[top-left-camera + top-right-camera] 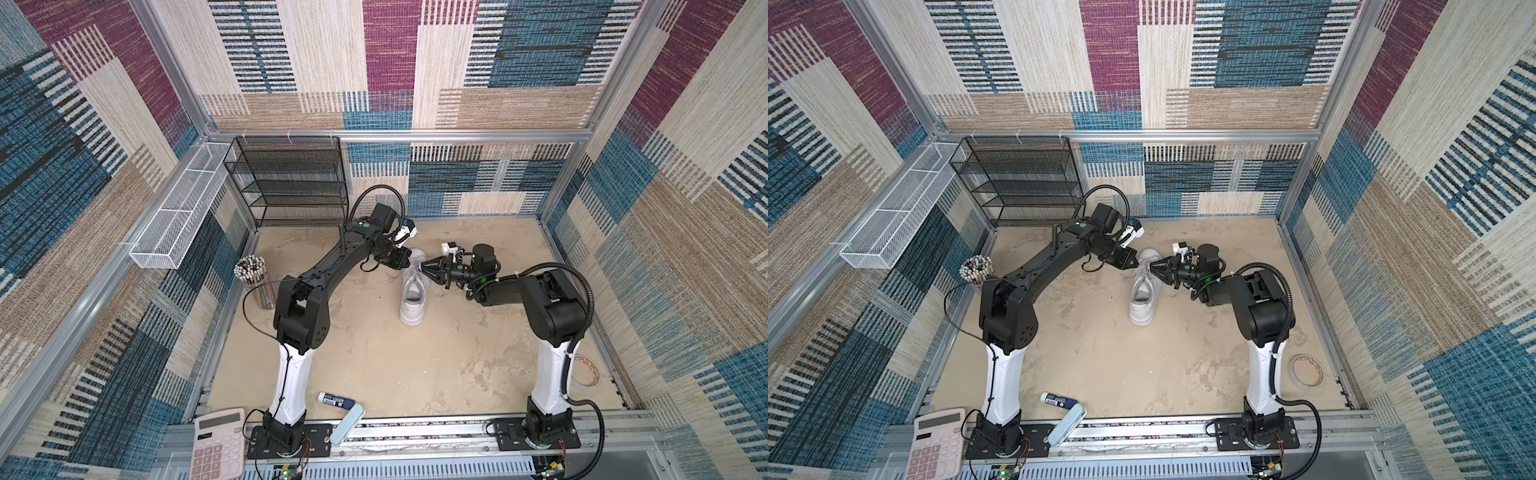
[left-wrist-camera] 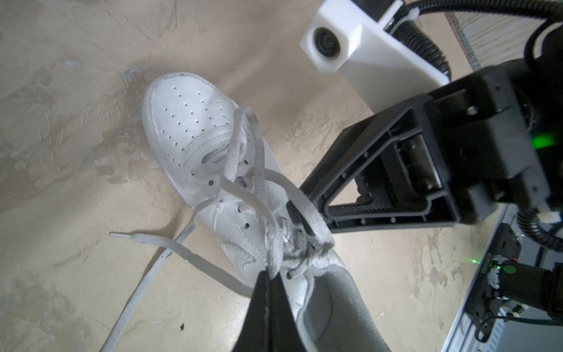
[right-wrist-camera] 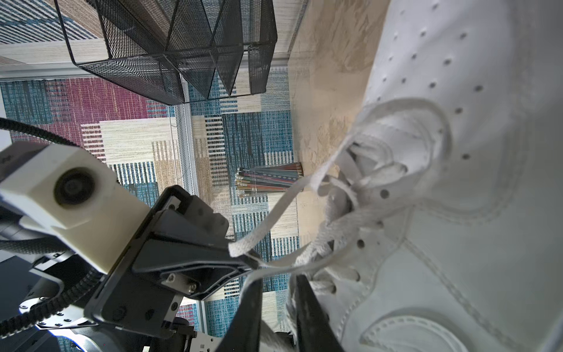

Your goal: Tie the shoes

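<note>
- While the left pincer (image 3: 245, 259) clenched a lace (image 3: 283, 198) of the sneaker (image 1: 412, 301) lying mid-way on the surface (image 1: 374, 361), the right pincer (image 2: 300, 213) stood slightly parted.
- Tightening the knot seemed in hand; the next move likely needed a fresh right-side grip, then an outward pull.

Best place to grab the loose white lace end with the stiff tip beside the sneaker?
Probably the flat white lace end just behind its tip, from above, jaws across its width: there it stretches flat and alone, clear of the white sneaker.

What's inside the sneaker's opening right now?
Only pale grey lining shows inside the sneaker; nothing visible lies in it. The inside of the toe end is hidden from view, and in the left wrist view the left end effector covers part of the opening.
</note>
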Motion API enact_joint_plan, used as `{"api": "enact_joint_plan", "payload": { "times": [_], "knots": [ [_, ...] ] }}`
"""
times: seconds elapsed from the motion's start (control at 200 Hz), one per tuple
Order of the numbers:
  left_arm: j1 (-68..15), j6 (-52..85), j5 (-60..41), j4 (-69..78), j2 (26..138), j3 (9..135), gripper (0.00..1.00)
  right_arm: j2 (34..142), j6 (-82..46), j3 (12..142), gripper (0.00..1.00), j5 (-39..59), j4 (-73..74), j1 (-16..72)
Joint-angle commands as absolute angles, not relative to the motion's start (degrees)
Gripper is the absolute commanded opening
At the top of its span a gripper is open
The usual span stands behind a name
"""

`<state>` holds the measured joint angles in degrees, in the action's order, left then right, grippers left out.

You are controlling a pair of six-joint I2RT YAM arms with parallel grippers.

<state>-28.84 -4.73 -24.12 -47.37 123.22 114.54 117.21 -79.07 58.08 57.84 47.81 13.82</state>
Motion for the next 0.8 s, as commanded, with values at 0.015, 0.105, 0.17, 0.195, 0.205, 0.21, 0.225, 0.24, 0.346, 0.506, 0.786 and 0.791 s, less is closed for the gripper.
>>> {"api": "enact_joint_plan", "payload": {
  "times": [0.015, 0.105, 0.17, 0.195, 0.205, 0.21, 0.225, 0.24, 0.346, 0.506, 0.786, 0.791],
  "knots": [
    [-29.6, -8.5, -23.0, -48.2, 122.4, 114.3, 0.00, 117.7, -80.2, 58.5, 0.24, 58.3, 51.4, 14.0],
    [-30.0, -9.2, -22.9, -48.3, 122.5, 114.0, 0.00, 117.8, -80.4, 58.5, 0.25, 58.3, 51.7, 14.1],
    [-30.2, -9.7, -22.6, -48.3, 122.4, 113.8, 0.00, 117.8, -80.5, 58.6, 0.25, 58.3, 51.7, 14.1],
    [-30.3, -9.9, -22.5, -48.4, 122.4, 113.8, 0.00, 117.8, -80.5, 58.6, 0.26, 58.3, 51.7, 14.1],
    [-30.3, -10.0, -22.5, -48.4, 122.4, 113.8, 0.00, 117.8, -80.4, 58.6, 0.26, 58.3, 51.6, 14.1],
    [-30.3, -10.1, -22.5, -48.5, 122.4, 113.8, 0.00, 117.7, -80.4, 58.6, 0.26, 58.3, 51.7, 14.1],
    [-30.3, -10.1, -22.4, -48.6, 122.3, 113.7, 0.00, 117.8, -80.4, 58.6, 0.26, 58.3, 51.7, 14.2],
    [-30.3, -10.3, -22.3, -48.5, 122.3, 113.7, 0.00, 117.7, -80.5, 58.6, 0.26, 58.3, 51.7, 14.2],
    [-30.5, -11.2, -21.5, -48.9, 122.3, 113.4, 0.00, 117.8, -80.7, 58.6, 0.27, 58.3, 51.9, 14.1],
    [-30.6, -12.0, -20.7, -49.6, 122.1, 113.3, 0.00, 117.9, -81.6, 58.5, 0.29, 58.3, 53.1, 14.1],
    [-31.4, -13.0, -21.4, -49.8, 121.9, 113.0, 0.00, 118.6, -82.4, 59.0, 0.31, 58.5, 53.8, 14.3],
    [-31.5, -13.0, -21.4, -49.9, 121.9, 113.0, 0.00, 118.6, -82.4, 59.0, 0.31, 58.5, 53.8, 14.3]
  ]
}}
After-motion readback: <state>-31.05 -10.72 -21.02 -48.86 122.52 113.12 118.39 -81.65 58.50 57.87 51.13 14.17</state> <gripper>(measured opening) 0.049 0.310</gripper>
